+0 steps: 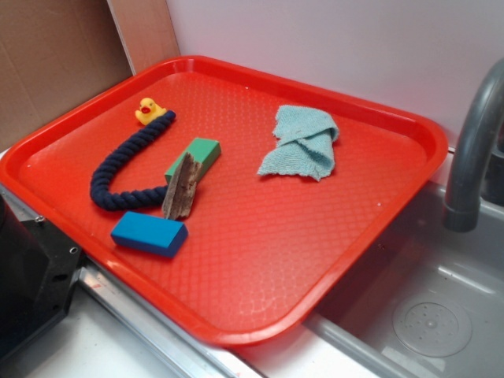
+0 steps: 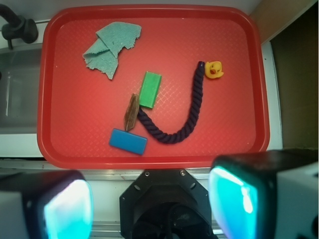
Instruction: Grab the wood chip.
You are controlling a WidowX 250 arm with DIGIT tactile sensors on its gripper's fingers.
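The wood chip [image 1: 182, 189] [image 2: 131, 112] is a rough brown-grey sliver lying on the red tray [image 1: 315, 236] [image 2: 75, 124]. It leans against the end of a green block [image 1: 194, 157] [image 2: 150, 89] and touches a dark blue rope [image 1: 118, 173] [image 2: 184, 119]. A blue block [image 1: 150, 233] [image 2: 128, 141] lies just in front of it. My gripper [image 2: 152, 201] hangs high above the tray's near edge, open, with nothing between its two teal-padded fingers [image 2: 237, 199]. In the exterior view the gripper is out of sight.
A yellow rubber duck [image 1: 149, 111] [image 2: 214, 69] sits at the rope's far end. A crumpled teal cloth [image 1: 303, 142] [image 2: 110, 46] lies on the tray. A grey faucet [image 1: 472, 150] [image 2: 17, 27] and sink [image 1: 425, 307] border the tray. The robot's black base [image 1: 31, 283] [image 2: 164, 204] stands at the near edge.
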